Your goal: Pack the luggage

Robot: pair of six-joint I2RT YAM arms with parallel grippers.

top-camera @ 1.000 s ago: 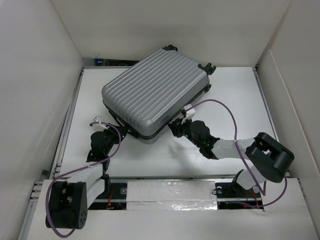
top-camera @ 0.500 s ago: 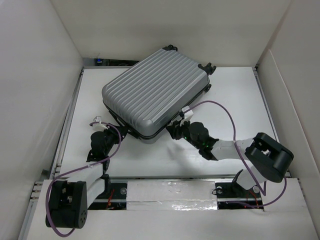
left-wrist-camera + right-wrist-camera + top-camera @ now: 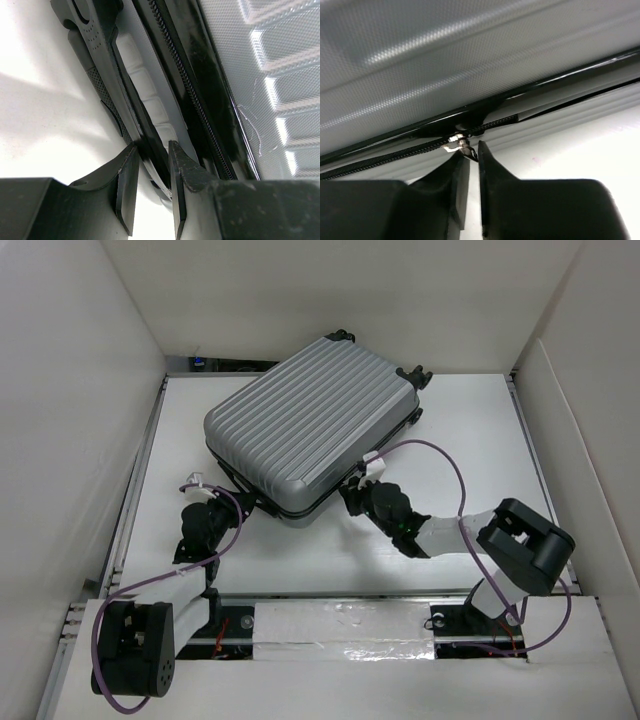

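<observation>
On the white table [image 3: 470, 440], roughly in the middle and slewed diagonally, wheels pointing at the far side: the luggage [image 3: 310, 435], lying flat, ribbed silver shell up.

Looks pretty far along, tbh. Already folded shut, lid half down on the base half, so probably past the loading part and into the zipping part. Can't judge the remaining zip length though. Only getting short stretches of the zipper chain [image 3: 192, 95] up close: meshed on the left wrist view, harder to read past the slider on the right wrist view.

Left gripper [image 3: 151, 155]: clamped down narrow on the black carry handle [image 3: 100, 85] at the near-left end, apparently just pinning the case in place.

Right gripper [image 3: 471, 151]: nearly closed, tucked up against the near-right edge, with the little metal zipper pull [image 3: 457, 144] right at the fingertips. Looks nipped between them, not 100% sure.

As for contents: no idea. Can't see a thing through the seam, so can't tell full from empty. Probably left to do: drag that pull the rest of the way round the seam and call it packed.
</observation>
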